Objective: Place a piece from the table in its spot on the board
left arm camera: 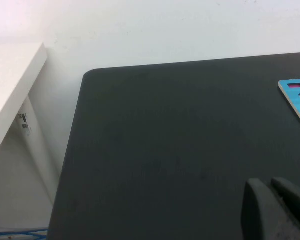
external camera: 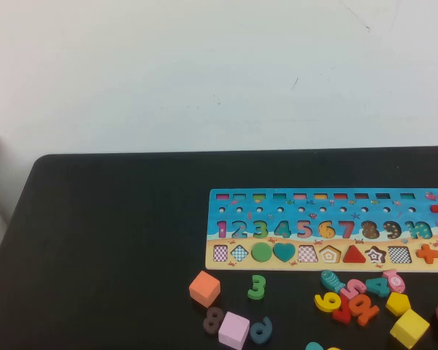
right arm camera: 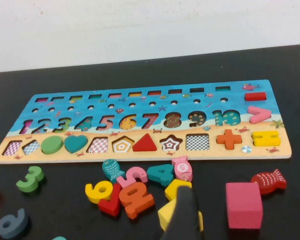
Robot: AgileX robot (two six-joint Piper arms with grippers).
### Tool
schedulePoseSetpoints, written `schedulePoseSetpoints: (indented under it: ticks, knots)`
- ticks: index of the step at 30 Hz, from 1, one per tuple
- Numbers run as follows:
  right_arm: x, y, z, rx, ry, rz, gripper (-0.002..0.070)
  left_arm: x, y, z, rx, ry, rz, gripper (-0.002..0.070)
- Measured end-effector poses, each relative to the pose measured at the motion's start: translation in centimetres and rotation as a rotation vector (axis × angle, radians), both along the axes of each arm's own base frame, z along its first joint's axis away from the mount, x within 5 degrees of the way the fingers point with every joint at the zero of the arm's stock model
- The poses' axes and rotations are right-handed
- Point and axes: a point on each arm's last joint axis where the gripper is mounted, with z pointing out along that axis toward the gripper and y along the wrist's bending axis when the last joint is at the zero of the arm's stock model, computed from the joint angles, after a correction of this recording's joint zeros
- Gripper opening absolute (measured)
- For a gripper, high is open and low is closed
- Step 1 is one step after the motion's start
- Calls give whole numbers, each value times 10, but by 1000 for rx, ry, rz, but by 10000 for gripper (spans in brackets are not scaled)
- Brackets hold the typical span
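Observation:
The blue and tan puzzle board (external camera: pixel 226 198) lies at the table's right; it also shows in the right wrist view (right arm camera: pixel 285 145), and its corner in the left wrist view (left arm camera: pixel 297 95). Loose pieces lie in front of it: an orange block (external camera: pixel 204 288), a green 3 (external camera: pixel 257 286), a lilac block (external camera: pixel 233 328), a yellow block (external camera: pixel 409 327). My right gripper (right arm camera: pixel 182 212) hangs over a yellow piece (right arm camera: pixel 170 189), beside a magenta cube (right arm camera: pixel 244 204) and a red fish (right arm camera: pixel 268 181). My left gripper (left arm camera: pixel 272 192) is shut and empty over bare table, left of the board. Neither gripper shows in the high view.
A heap of coloured numbers (external camera: pixel 354 295) lies in front of the board's right half. A brown 8 (external camera: pixel 213 319) and a blue number (external camera: pixel 261 329) sit near the lilac block. A white shelf (left arm camera: pixel 15 80) stands off the table's left edge.

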Motion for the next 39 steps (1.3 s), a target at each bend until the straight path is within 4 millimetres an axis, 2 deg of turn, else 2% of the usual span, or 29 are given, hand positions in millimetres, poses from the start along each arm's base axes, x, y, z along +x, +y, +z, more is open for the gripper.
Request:
schedulePoseSetpoints:
  ticks: [33, 37, 39]
  knots:
    - [0, 1, 0, 16, -1, 1, 588, 0, 0, 0, 2, 0, 0, -1]
    - [0, 6, 1, 148, 1, 16, 588, 0, 0, 0, 2, 0, 0, -1]
    - [0, 12, 5, 339, -3, 36, 588, 0, 0, 0, 2, 0, 0, -1]
